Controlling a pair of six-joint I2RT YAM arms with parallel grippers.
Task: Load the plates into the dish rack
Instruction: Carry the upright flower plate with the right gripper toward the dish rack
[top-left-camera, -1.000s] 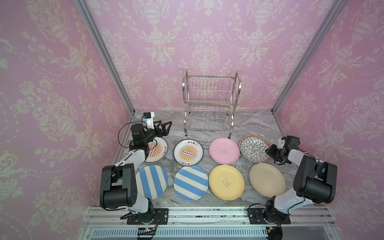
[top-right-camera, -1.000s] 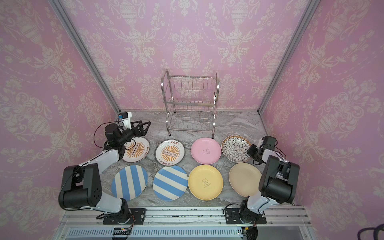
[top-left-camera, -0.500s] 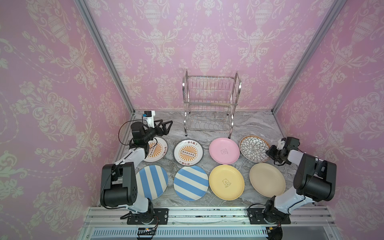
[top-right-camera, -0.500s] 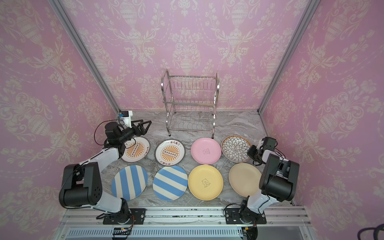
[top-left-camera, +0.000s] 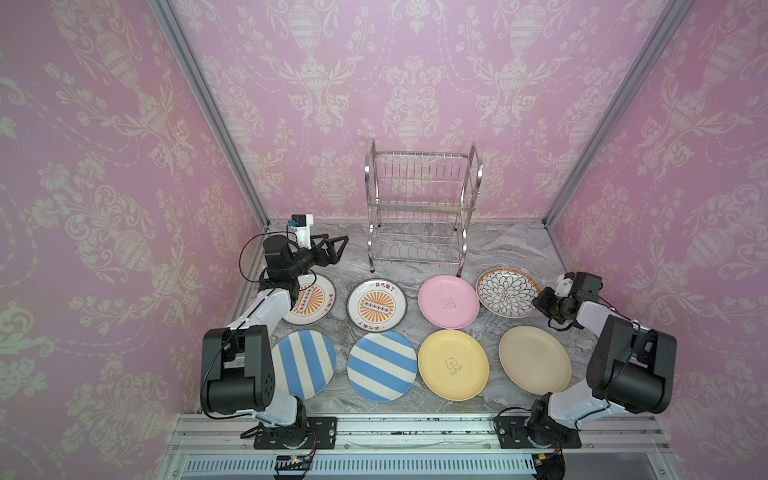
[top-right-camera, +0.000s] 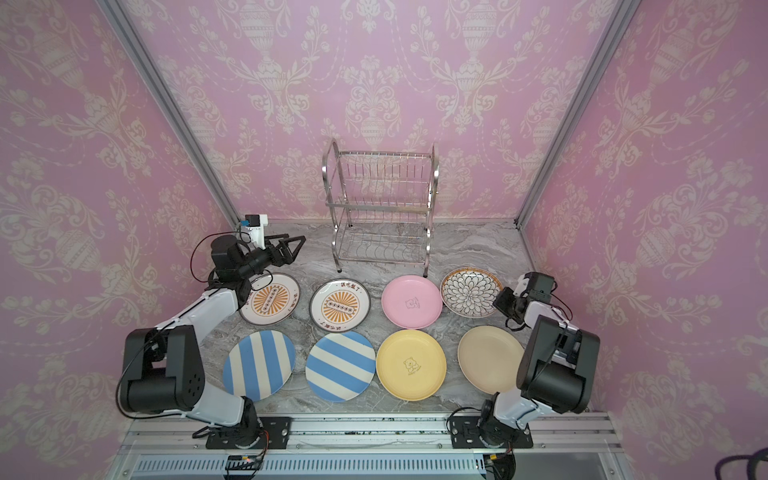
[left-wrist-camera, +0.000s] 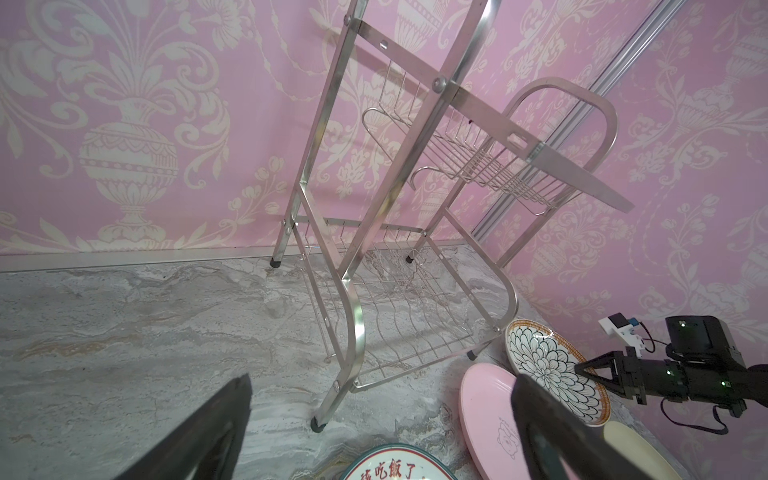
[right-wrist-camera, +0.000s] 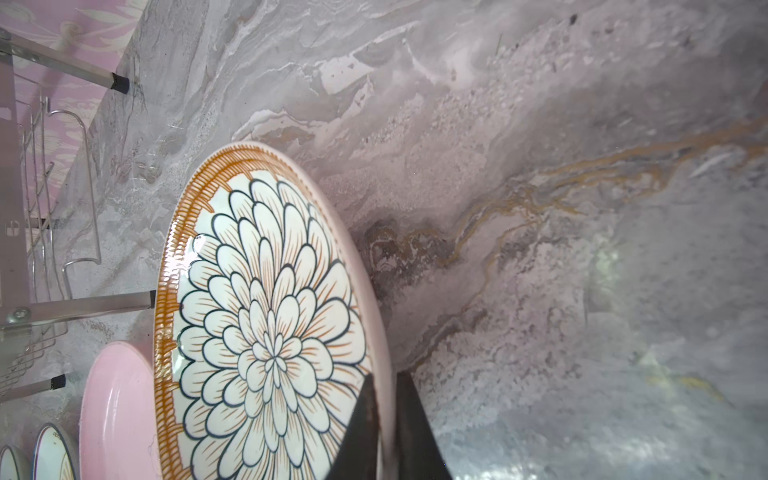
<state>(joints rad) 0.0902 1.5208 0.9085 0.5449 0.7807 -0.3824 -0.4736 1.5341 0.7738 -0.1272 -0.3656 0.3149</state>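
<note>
I am looking at the right fingers (right-wrist-camera: 361, 432) clenching on the rim of the flower plate (right-wrist-camera: 266, 324). In the right wrist view one finger is pressing on the painted face, the other is sitting on the outer side of the rim, and the pale edge is running up between them. The grip is landing on the part of the rim nearest the right arm, and in both top views this plate is lying at the right end of the back row. Whether the gripped edge is leaving the surface (top-left-camera: 511, 245) I cannot tell. The rack (top-left-camera: 419, 208) is standing upright at the back of the surface, close to the wall and well apart from the right fingers. The pink plate (top-left-camera: 448, 301) is lying just in front of the rack's near right foot, and its rim is meeting the flower plate's opposite edge. The left fingers (left-wrist-camera: 216, 428) are standing spread wide, gripping nothing. They are hanging above the surface behind the leftmost of the two sunburst plates (top-left-camera: 376, 305) and pointing toward the rack's lower shelf. Both sunburst plates are lying flat to the left of the pink one. The front row is running from two striped plates (top-left-camera: 381, 365) through the yellow plate (top-left-camera: 453, 365) to the beige plate (top-left-camera: 534, 359), which is lying near the right fingers, on the side toward the arm bases.
</note>
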